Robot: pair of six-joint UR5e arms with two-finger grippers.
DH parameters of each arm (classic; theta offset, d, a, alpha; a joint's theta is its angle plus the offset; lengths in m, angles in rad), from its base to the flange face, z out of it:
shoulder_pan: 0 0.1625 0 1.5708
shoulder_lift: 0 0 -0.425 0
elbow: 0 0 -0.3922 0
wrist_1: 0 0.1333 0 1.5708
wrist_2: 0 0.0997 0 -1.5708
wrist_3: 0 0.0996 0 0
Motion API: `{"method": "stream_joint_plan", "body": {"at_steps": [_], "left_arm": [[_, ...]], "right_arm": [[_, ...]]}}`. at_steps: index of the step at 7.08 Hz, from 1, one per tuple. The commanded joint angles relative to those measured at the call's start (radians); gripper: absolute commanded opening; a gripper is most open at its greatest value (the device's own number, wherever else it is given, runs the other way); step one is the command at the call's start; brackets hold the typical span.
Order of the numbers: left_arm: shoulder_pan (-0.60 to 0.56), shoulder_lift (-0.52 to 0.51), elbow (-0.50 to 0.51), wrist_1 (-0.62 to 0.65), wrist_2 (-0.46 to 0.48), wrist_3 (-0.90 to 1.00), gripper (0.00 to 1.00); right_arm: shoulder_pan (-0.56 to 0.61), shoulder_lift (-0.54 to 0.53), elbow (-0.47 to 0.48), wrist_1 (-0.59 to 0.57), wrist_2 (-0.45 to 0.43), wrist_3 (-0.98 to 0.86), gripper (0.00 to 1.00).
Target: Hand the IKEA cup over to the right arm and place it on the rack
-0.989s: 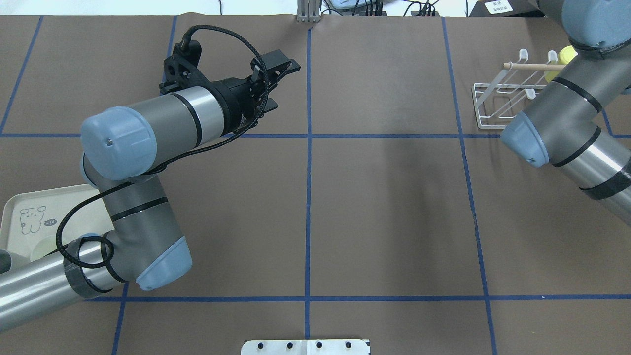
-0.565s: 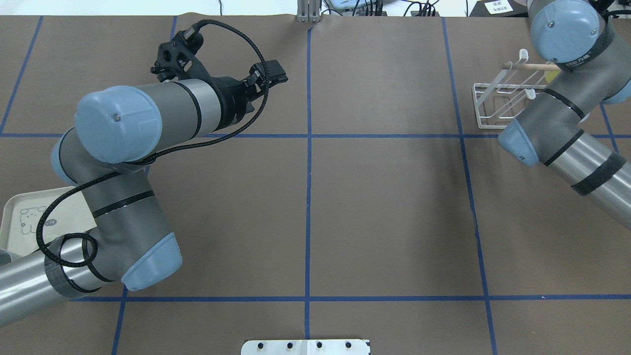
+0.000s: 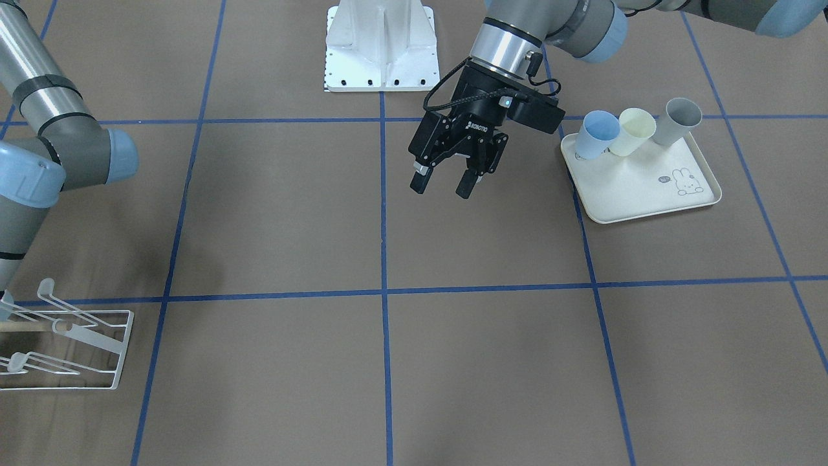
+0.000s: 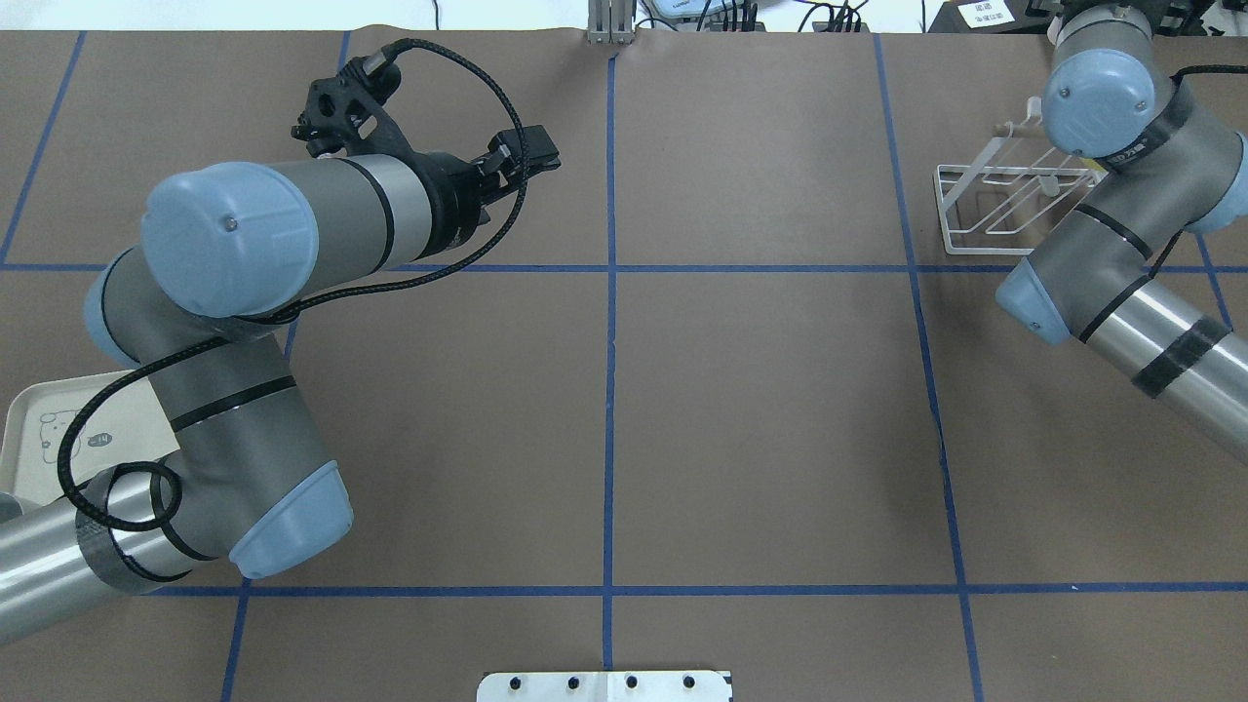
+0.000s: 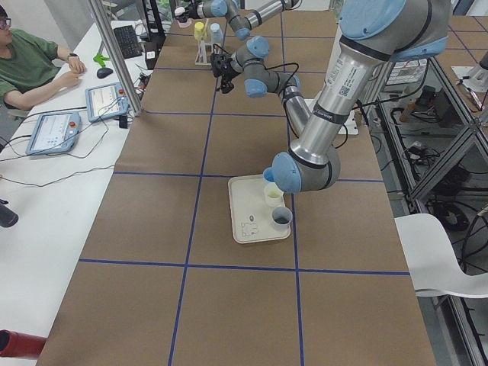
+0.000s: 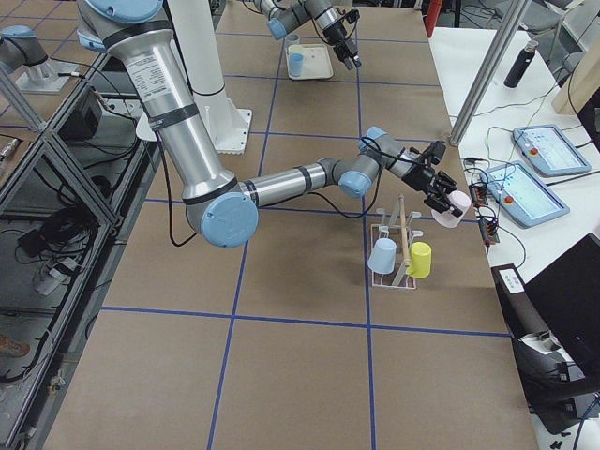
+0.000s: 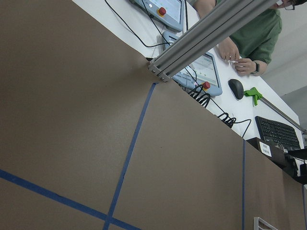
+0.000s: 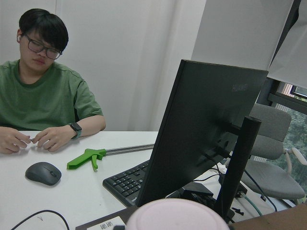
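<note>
In the front-facing view the left gripper [image 3: 443, 186] hangs with jaws wide and empty, well apart from the rack [image 3: 71, 349]. Overhead, the right arm [image 4: 1121, 224] covers the rack's far side. From the right end, the right gripper [image 6: 434, 183] meets the pink IKEA cup [image 6: 453, 210] just past the rack's operator side, seemingly clear of its prongs. Whether it clamps, I cannot tell.

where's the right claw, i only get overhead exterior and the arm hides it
observer: exterior right shows the right claw beside the rack, a pink cup at its tip; grip can't be judged.
operator: anything on the rack yet
observer: yes, a blue cup and a yellow cup hang on it.
operator: how many cups not moved yet
observer: three on the tray, front-facing view: bluish cup, cream cup, grey cup.
</note>
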Motion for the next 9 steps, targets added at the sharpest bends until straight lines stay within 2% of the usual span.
{"method": "stream_joint_plan", "body": {"at_steps": [1,4,9], "left_arm": [[0.002,0.001,-0.001,-0.001,-0.019,0.000,1.00],[0.002,0.003,0.001,-0.006,-0.021,-0.001,1.00],[0.003,0.001,0.002,-0.009,-0.021,-0.004,1.00]], "right_arm": [[-0.016,-0.038,0.006,-0.002,0.002,0.000,0.00],[-0.067,-0.057,0.020,0.000,-0.001,0.015,0.00],[-0.071,-0.160,0.105,0.001,0.007,0.003,0.00]]}}
